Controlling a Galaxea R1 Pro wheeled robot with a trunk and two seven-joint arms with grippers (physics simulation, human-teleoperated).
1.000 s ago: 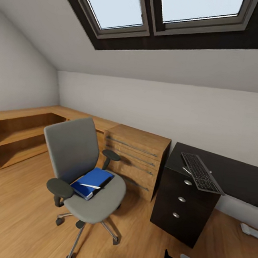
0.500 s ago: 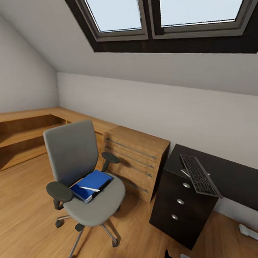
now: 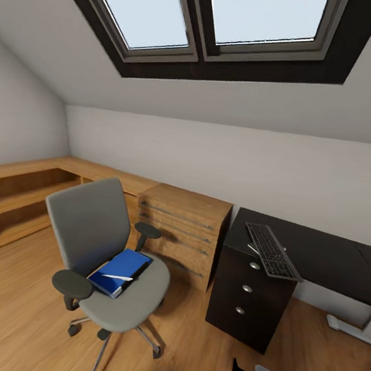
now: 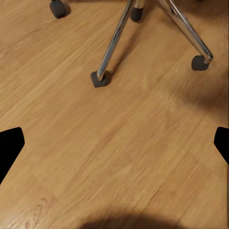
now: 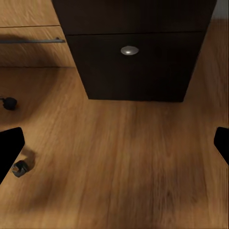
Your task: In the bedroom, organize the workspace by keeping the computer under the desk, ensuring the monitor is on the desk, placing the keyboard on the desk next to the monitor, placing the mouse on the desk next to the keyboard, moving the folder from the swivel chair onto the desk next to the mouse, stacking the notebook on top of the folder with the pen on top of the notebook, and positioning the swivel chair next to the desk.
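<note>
Left gripper [image 4: 114,143]: black fingers spread wide, nothing held, above wooden plank floor [image 4: 119,157] near chrome chair legs. Right gripper [image 5: 114,148]: fingers likewise parted, empty, facing black drawer unit [image 5: 136,62]. Blue folder [image 3: 119,264] with white pen [image 3: 115,277] lies on grey swivel chair [image 3: 106,263], left. Black keyboard [image 3: 271,251] overhangs black desk [image 3: 317,251], right.

— What lies ahead of the right gripper [image 5: 114,143]?
— The desk [image 5: 136,62], its dark bottom drawer with a round knob [image 5: 127,50]; wooden floor [image 5: 124,171] below; fingertips wide apart.
</note>
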